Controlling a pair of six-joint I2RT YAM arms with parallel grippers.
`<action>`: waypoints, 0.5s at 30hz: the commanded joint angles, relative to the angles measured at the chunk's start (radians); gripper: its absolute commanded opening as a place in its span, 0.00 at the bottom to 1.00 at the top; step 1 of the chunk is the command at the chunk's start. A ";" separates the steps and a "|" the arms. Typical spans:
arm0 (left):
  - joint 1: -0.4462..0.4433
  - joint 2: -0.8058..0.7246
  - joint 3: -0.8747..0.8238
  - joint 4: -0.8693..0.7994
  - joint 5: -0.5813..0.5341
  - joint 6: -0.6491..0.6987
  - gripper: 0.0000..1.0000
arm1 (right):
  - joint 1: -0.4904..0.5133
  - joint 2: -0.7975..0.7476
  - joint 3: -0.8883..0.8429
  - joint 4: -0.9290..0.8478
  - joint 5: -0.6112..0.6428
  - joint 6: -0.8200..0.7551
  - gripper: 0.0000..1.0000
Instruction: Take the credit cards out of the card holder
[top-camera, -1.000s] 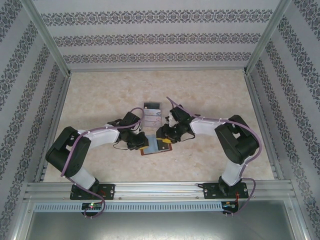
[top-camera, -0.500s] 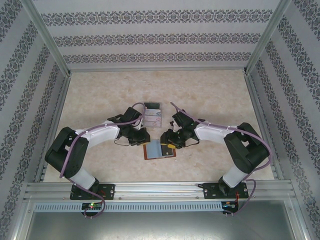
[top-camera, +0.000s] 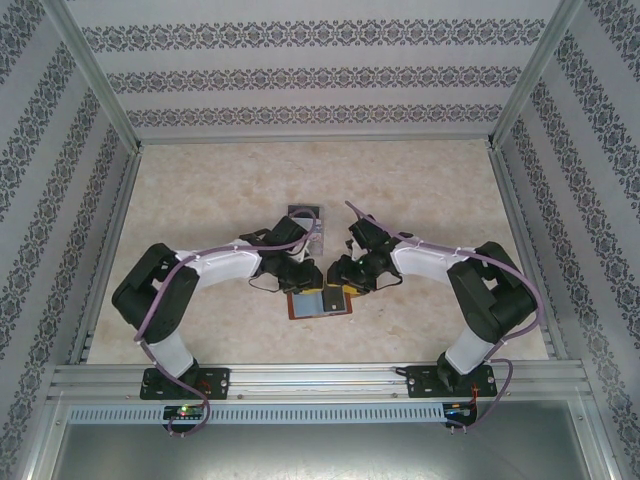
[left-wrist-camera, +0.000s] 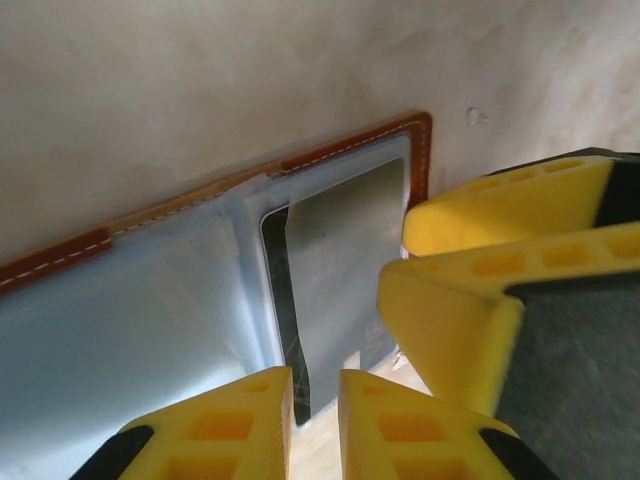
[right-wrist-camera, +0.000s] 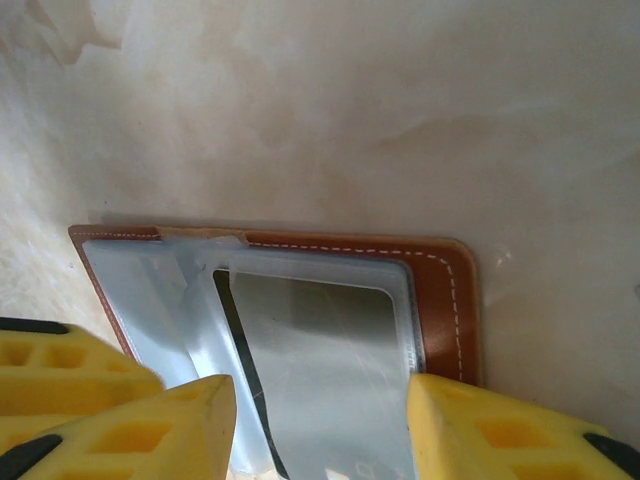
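- Top view: the small reddish-brown leather bifold card holder (top-camera: 318, 304) lies open and flat on the beige marbled table (top-camera: 200, 190), about where it lay a second ago. The left gripper (top-camera: 303, 281) has swung in from the side to the holder's far edge. There it meets the right gripper (top-camera: 338, 283), which has stayed over the right half. The clear plastic tray (top-camera: 305, 212) sits just behind them.
- Left wrist view: the left gripper (left-wrist-camera: 315, 385) has its yellow fingers nearly together, with a narrow slit between them and nothing visibly clamped. Just ahead, a dark credit card (left-wrist-camera: 345, 250) sits in the grey-blue pocket, looking pale grey where the shiny clear film covers it.
- Right wrist view: the right gripper (right-wrist-camera: 320, 390) is spread wide and holds nothing, its fingers on either side of the dark credit card (right-wrist-camera: 320, 340). The card's uncovered dark edge shows at the left.
- Judgement: both tools have now converged on one pocket, so a pull looks imminent. This card is not out yet.
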 joint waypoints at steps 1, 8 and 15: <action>-0.013 0.012 0.033 -0.013 -0.019 -0.022 0.20 | 0.034 -0.011 -0.027 -0.020 -0.010 -0.002 0.50; -0.013 0.026 0.036 -0.060 -0.041 0.002 0.19 | 0.058 -0.056 -0.007 -0.057 0.035 0.006 0.50; -0.014 0.033 0.031 0.003 -0.003 -0.024 0.14 | 0.041 -0.042 0.023 -0.058 0.060 -0.001 0.50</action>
